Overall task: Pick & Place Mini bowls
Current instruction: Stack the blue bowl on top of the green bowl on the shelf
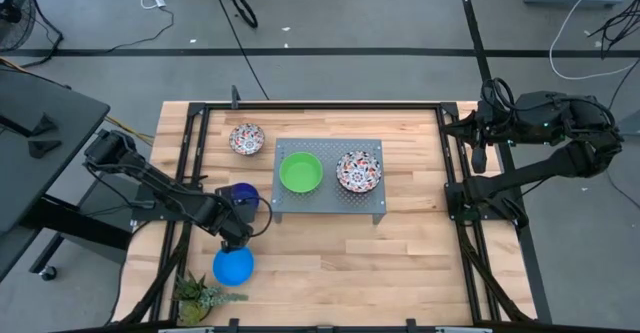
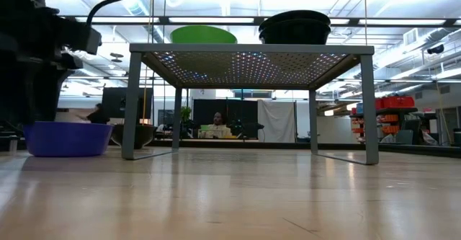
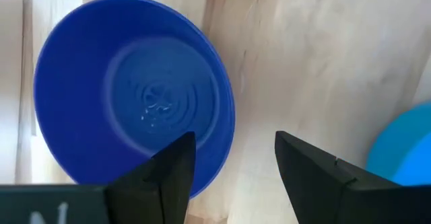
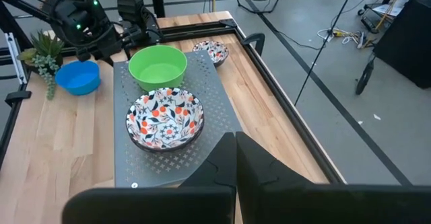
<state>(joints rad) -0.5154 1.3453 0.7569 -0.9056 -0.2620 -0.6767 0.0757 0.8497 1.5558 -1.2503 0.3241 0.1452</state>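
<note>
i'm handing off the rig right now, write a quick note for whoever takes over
Left tool: open, over the dark blue bowl, one finger inside its rim, nothing gripped.
Right tool: shut, empty, parked at the table's right edge.
On the tray: green bowl and two stacked floral bowls.
Left on the table: dark blue bowl, bright blue bowl, third floral bowl.
</note>
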